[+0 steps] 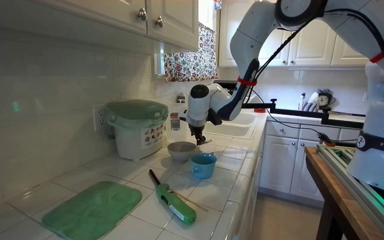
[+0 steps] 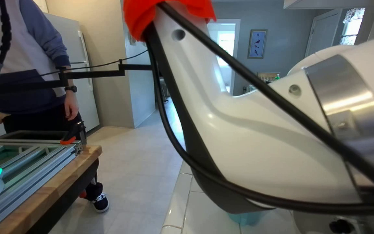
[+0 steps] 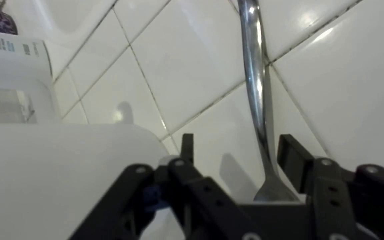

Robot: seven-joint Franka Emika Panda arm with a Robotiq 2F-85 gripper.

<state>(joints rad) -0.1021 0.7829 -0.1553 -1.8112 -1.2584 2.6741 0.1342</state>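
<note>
Well parted, the empty gripper clears both edges of a metal handle.

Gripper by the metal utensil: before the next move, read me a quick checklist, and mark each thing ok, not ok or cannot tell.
1. Gripper open: ok, its fingers stand apart in the wrist view.
2. Metal utensil between the fingers: ok, though nearer to one of them.
3. Utensil's wide end fully in sight: not ok, the gripper partly hides it in the wrist view.
4. Fingers off the counter: cannot tell.
5. Clear of the bowl: cannot tell, they appear close in an exterior view.
6. Both exterior views unblocked: not ok, the arm covers much of the counter.
</note>
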